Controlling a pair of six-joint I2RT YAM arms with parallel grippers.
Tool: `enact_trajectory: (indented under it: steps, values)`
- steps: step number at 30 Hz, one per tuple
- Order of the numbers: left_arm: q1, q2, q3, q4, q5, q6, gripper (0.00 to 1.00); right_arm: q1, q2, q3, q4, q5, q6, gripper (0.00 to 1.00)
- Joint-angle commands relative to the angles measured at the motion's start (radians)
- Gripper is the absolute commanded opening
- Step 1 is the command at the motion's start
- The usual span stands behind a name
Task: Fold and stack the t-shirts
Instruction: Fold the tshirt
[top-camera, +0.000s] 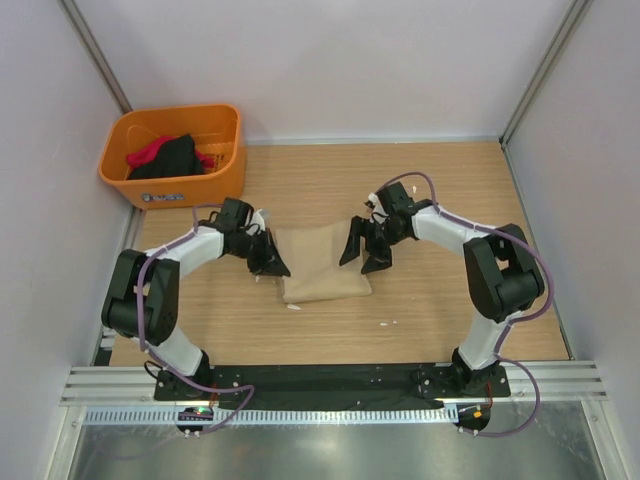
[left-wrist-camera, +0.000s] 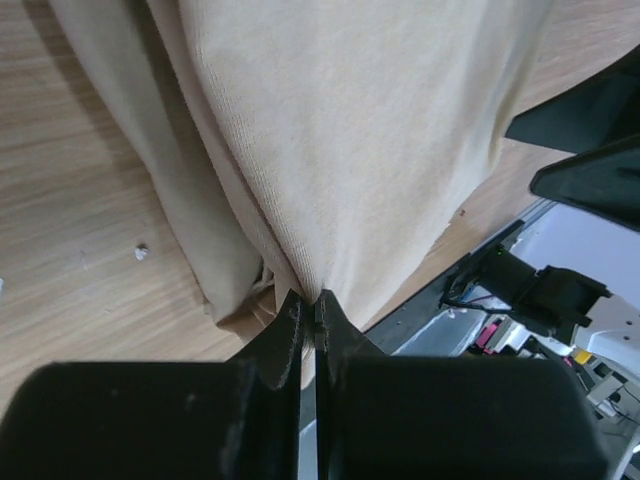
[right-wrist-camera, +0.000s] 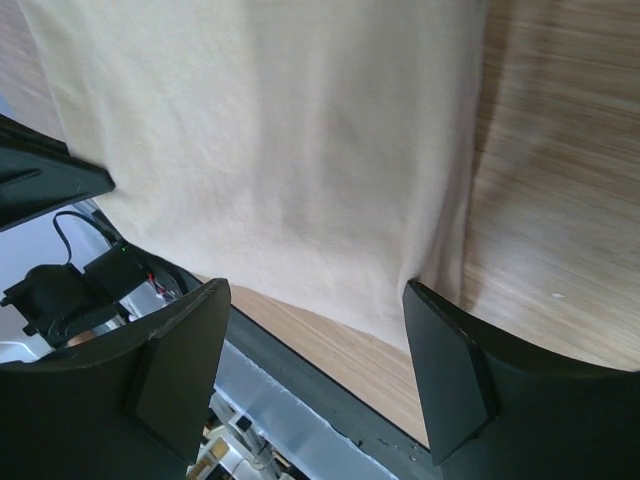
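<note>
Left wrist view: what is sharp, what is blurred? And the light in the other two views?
Left wrist view: the tan t-shirt shows its weave sharply; the left end effector, near the lens, is dark and soft. Right wrist view: the right end effector is a dark shape, the cloth slightly soft. Top external view: even light, mild glare on the metal strip.

The tan t-shirt nipped in the left tool is soft, matt, fine-knit cloth. Beside that tool the tabletop is smooth wood grain with a faint sheen. The right tool is matt black plastic, like the left.
</note>
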Motion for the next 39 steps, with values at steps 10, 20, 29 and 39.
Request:
enact_trajectory:
  steps: [10,20,29,39]
  values:
    - [-0.002,-0.100,-0.134,0.040,0.120,-0.132,0.00,0.230,-0.159,-0.006,0.186,0.043,0.165,0.59]
    - [-0.002,-0.111,-0.171,0.093,0.121,-0.169,0.00,0.469,-0.083,-0.124,0.504,0.033,0.399,0.04]
    - [-0.002,-0.128,-0.221,0.109,0.120,-0.184,0.00,0.515,-0.033,-0.191,0.630,0.084,0.442,0.01]
    - [-0.002,-0.128,-0.331,0.182,0.111,-0.219,0.00,0.517,0.063,-0.286,0.876,0.036,0.567,0.01]
